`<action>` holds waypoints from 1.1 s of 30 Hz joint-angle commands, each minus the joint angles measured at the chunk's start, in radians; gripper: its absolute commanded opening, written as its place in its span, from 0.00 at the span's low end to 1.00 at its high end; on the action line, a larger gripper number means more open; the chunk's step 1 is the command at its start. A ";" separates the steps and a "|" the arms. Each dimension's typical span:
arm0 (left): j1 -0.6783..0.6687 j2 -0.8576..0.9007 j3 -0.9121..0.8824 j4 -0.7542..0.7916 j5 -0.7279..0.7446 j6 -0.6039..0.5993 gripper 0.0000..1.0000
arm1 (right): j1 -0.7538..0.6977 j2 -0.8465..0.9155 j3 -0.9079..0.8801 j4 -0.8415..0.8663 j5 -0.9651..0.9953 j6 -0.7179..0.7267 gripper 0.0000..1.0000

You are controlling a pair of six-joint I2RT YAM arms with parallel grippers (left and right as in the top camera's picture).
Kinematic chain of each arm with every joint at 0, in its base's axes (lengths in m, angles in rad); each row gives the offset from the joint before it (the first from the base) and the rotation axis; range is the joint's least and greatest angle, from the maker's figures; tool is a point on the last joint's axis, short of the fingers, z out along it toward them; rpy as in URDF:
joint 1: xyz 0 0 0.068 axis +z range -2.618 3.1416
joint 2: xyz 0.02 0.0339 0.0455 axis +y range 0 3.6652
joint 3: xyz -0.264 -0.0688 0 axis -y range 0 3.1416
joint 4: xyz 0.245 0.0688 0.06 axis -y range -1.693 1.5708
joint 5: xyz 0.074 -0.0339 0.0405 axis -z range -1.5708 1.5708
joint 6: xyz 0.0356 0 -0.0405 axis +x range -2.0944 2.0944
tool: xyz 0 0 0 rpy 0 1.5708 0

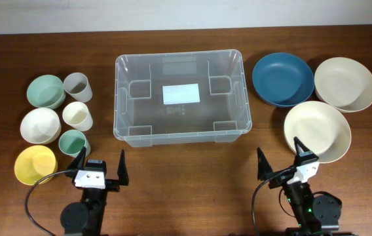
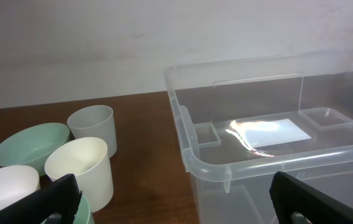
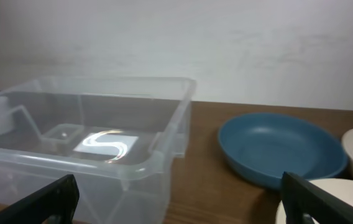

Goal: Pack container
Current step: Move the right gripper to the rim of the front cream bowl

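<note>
Dark wood table (image 1: pixel 186 196), pale wall (image 2: pixel 164 37) behind. Clear plastic container (image 1: pixel 179 136) sits mid-table. Left gripper (image 1: pixel 101 158) and right gripper (image 1: pixel 279 151) low at the near edge, both facing it, jaws spread wide.

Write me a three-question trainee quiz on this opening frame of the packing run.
1. True or false: the container is empty.
2. Where does the blue bowl sit? A: on the robot's left of the container. B: on the robot's right of it. C: inside it.
3. How many cups stand on the table to the robot's left of the container?
Key: 1 true; 2 B; 3 three.
</note>
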 commanded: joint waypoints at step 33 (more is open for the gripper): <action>0.008 -0.008 -0.001 -0.007 0.008 0.016 0.99 | -0.341 1.043 1.074 -1.039 0.453 0.694 0.99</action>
